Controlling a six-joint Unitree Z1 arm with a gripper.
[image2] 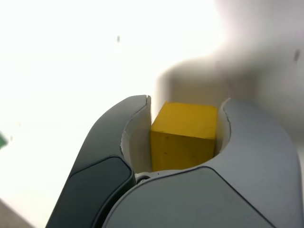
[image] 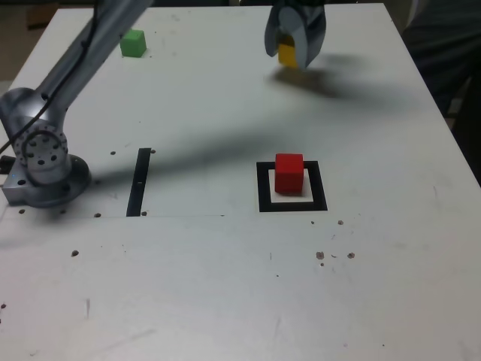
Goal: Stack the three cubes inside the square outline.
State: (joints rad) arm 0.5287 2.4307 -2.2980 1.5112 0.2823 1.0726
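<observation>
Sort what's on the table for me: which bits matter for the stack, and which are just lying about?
Job:
- yellow cube, clamped in the gripper, off the table
- red cube, inside the square outline
- green cube, at the far edge, untouched

Lying about:
- thin black strip beside the arm's base
- dark specks on the table

Gripper [image: 294, 47] holds yellow cube [image: 287, 54] above counter [image: 225, 286]. Red cube [image: 288, 173] sits inside square outline [image: 292, 186]. Green cube [image: 133, 43] far off.
</observation>
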